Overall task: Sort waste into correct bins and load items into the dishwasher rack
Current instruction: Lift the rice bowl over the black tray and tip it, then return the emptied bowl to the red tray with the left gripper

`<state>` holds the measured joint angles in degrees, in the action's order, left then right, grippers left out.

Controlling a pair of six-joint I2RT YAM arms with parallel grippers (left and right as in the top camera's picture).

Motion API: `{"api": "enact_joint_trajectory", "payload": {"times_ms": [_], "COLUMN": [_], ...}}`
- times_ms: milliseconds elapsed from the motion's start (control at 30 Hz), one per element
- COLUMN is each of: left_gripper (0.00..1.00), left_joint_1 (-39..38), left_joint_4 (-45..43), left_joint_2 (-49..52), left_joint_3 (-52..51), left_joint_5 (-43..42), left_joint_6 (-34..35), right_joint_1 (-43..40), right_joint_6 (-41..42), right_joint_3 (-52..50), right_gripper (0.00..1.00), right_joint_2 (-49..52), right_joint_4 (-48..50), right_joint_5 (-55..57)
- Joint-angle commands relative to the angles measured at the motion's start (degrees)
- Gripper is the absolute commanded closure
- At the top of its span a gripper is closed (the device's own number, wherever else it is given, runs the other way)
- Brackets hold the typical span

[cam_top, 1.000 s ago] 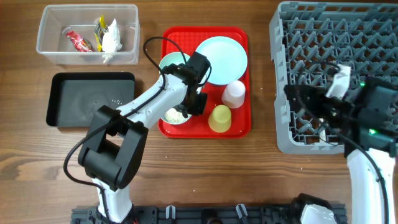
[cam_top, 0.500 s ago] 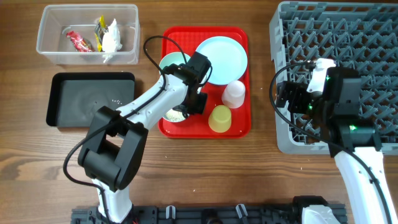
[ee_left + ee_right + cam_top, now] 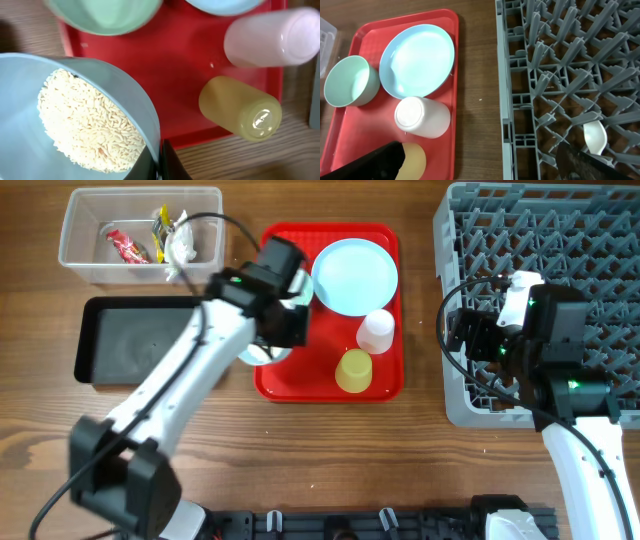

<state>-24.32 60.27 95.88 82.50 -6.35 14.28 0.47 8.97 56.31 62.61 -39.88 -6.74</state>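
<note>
One rice bowl (image 3: 75,125), mouth up, rim pinched by left fingers (image 3: 172,164); right fingers (image 3: 370,162) spread.

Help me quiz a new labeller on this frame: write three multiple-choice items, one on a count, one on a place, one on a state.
1. How many cups are on the red tray? A one; B two; C four.
2. Where is the white spoon? A on the red tray; B in the grey rack; C inside a cup.
3. The bowl in the left gripper holds: A nothing; B water; C rice.
Answers: 1 B, one pink and one yellow show; 2 B, it lies between the rack's prongs; 3 C, white grains cover the inside of the bowl.
</note>
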Motion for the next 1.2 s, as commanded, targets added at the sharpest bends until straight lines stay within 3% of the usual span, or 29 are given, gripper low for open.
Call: {"api": "enact_joint_trajectory", "payload": {"times_ms": [0,100,267,500,767,900,1033,1167], "left_gripper": [0.96,0.96,0.96,0.96,0.96,0.96,0.96,0.96], "left_joint_1": [8.1,17.0,34.2,48.5,50.9,50.9,53.3,56.8], "left_joint_4": [3.0,5.0,6.6,8.2,9.4,9.4,10.6,19.6], "left_joint_2": [-3.9,-4.0,-3.9,-2.6,6.2,12.7,19.4,20.9], "left_joint_3": [1.2,1.2,1.0,1.0,1.0,1.0,1.0,1.0], "left_joint_5": [-2.6,-5.3,-22.6,-42.7,-52.3,-53.1,-62.4,-67.2], "left_joint_6": [0.9,-1.6,-12.9,-25.7,-36.2,-38.4,-43.1,-53.0], "right_joint_1": [0.3,0.3,0.3,0.3,0.3,0.3,0.3,0.3], "right_joint_6": [0.1,0.1,0.1,0.1,0.0,0.0,0.0,0.0], "right_joint_3": [1.2,1.2,1.2,1.2,1.2,1.2,1.2,1.2], "right_gripper": [0.0,0.0,0.0,0.0,0.0,0.0,0.0,0.0], "right_joint_2": [-0.1,-0.1,-0.1,-0.1,-0.1,-0.1,-0.1,-0.1], "right_joint_4": [-0.1,-0.2,-0.3,-1.0,-1.3,-1.7,-2.0,-2.8], "right_joint_5": [0.7,0.7,0.7,0.7,0.8,0.8,0.8,1.2]}}
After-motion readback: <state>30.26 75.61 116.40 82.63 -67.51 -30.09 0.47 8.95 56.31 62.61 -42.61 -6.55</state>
